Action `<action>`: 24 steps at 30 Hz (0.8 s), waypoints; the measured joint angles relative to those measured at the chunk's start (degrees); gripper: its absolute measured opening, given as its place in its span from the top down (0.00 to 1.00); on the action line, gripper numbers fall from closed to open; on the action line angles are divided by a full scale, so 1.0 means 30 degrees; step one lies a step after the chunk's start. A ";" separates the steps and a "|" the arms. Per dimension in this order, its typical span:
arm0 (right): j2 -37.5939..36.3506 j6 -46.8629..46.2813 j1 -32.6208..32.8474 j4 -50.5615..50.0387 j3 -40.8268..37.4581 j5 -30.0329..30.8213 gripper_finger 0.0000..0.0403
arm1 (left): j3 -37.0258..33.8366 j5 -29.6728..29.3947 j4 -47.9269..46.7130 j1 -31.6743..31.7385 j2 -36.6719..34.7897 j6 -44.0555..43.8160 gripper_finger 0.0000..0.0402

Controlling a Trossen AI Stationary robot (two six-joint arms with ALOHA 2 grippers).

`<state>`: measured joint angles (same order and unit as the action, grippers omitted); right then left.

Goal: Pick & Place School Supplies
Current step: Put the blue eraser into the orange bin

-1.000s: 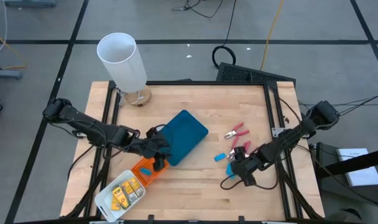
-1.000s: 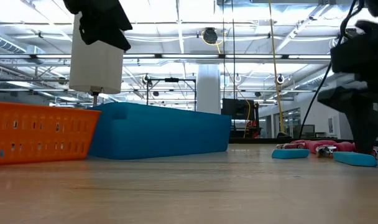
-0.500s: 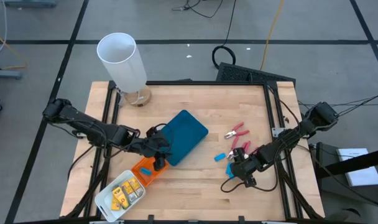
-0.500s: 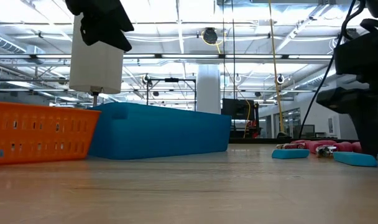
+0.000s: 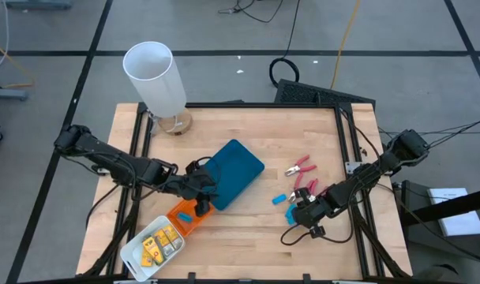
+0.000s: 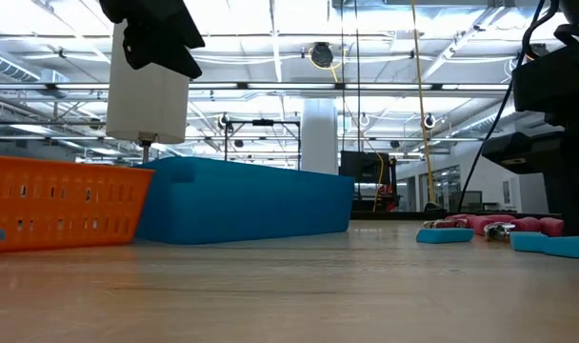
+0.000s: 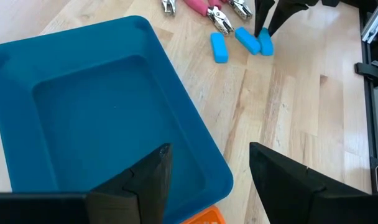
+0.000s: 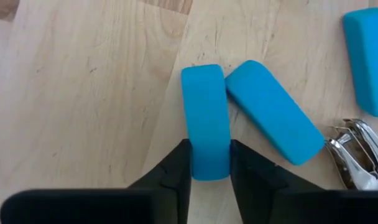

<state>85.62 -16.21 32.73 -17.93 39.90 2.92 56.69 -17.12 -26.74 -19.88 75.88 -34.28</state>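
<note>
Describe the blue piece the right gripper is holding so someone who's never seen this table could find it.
Start at the teal tray mid-table and go toward the right arm, to the pink-handled tools. Beside them lie three light-blue oblong pieces. The one you want sits between the right gripper's fingertips, its corner touching a slanted neighbour; the third lies apart.

The light wooden table [image 5: 248, 134] stands on a grey floor [image 5: 382, 31] marked with dark lines into large squares, and black and yellow cables [image 5: 346, 35] trail across it beyond the table's far edge. Seen level across the tabletop, the room behind is a wide hall with a white truss ceiling [image 6: 270, 57] and rows of bright lights. A pale square column [image 6: 320, 138] rises at the middle, with dark frames and equipment [image 6: 366, 171] standing near it.
</note>
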 joint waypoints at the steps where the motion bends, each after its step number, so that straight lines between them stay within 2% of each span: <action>1: -0.0072 0.0006 0.0000 0.0000 -0.0001 0.0003 0.80 | 0.0000 0.0000 0.0000 0.0000 0.0000 0.0000 0.46; 4: -0.0434 0.0311 0.0000 0.0000 -0.0036 0.0170 0.80 | 0.0000 0.0000 0.0002 0.0000 0.0000 0.0000 0.46; 7: -0.1136 0.0884 0.0003 -0.0163 -0.0106 0.1484 0.79 | 0.0000 0.0000 0.0092 0.0000 0.0000 0.0049 0.46; 12: -0.2492 0.2326 -0.0015 0.0172 -0.0073 0.4457 0.79 | 0.0000 -0.0088 0.1436 0.0000 0.0000 0.0843 0.46; 16: -0.3327 0.4022 -0.0051 0.1276 -0.0066 0.7133 0.79 | 0.0000 -0.1092 0.3604 0.0021 0.0000 0.1822 0.46; 21: -0.3564 0.7457 -0.0411 0.3778 -0.0066 1.1957 0.79 | 0.0000 -0.2465 0.6847 0.0495 0.0000 0.3258 0.46; 24: -0.3570 0.9547 -0.1087 0.5585 -0.0064 1.3098 0.79 | 0.0000 -0.2971 0.8145 0.0992 0.0000 0.3489 0.46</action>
<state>74.91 12.43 29.47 -1.18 39.71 42.21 56.69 -26.04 -2.31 -16.90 75.88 -23.82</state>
